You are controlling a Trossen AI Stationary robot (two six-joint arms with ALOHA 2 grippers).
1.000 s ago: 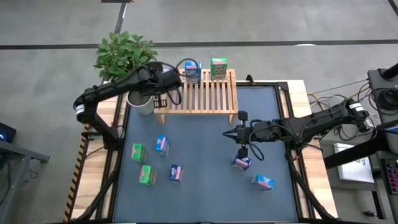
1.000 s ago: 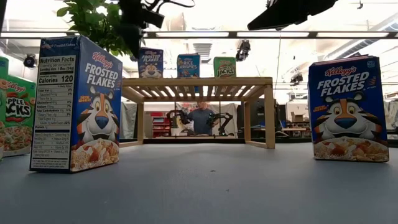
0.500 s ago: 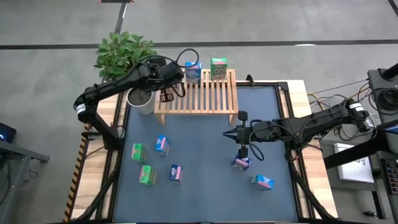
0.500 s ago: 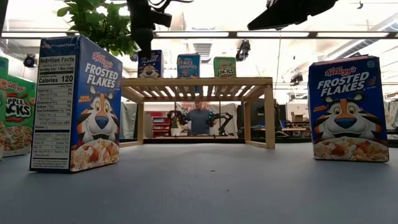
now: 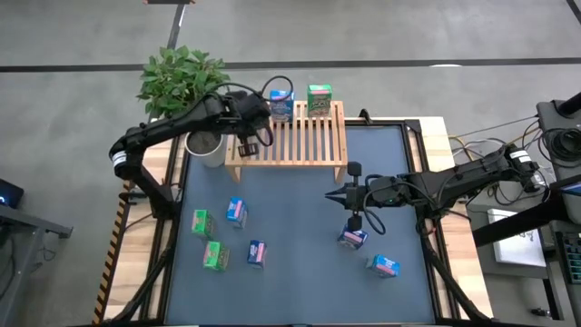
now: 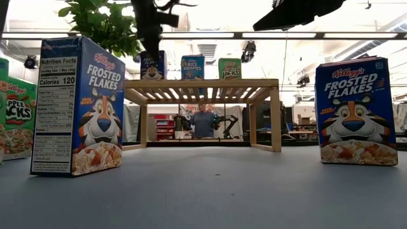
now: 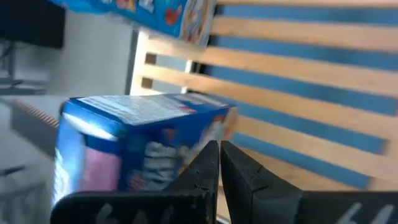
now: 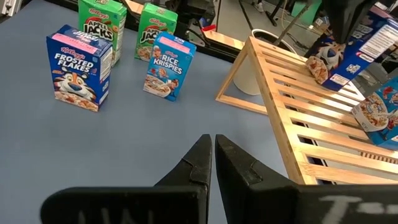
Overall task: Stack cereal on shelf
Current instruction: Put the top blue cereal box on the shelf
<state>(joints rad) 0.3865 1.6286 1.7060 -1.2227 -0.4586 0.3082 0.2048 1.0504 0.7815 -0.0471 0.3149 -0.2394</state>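
The wooden slatted shelf [image 5: 300,136] stands at the table's far edge. Three cereal boxes are on it: a blue Frosted Flakes box [image 6: 151,65] at its left end, a Rice Krispies box [image 6: 193,67] and a green Apple Jacks box [image 6: 229,68]. My left gripper [image 7: 219,152] is shut and hangs over the shelf's left end, right at the Frosted Flakes box [image 7: 137,134], which stands upright. My right gripper [image 5: 338,195] is shut and hovers over the table's middle, pointing left. Several more boxes stand on the mat, among them a blue one [image 5: 353,238]. My left gripper has its shut fingertips [image 7: 208,155] at the upper end [image 7: 214,121] of the Frosted Flakes box, coming from above. The box stands upright on the shelf's slats. Whether the fingers pinch any part of it or only rest against it, I cannot tell.
A potted plant [image 5: 182,77] in a white pot [image 5: 207,147] stands just left of the shelf. On the mat's left side are green boxes [image 5: 201,222] [image 5: 214,256] and blue ones [image 5: 236,211] [image 5: 257,253]. Another blue box [image 5: 384,265] lies near right. A person sits in the room beyond.
My left gripper has moved a little toward the table's right, from beside the plant to directly above the Frosted Flakes box on the shelf's left end, and has stayed at about the same height. The right arm has kept still.
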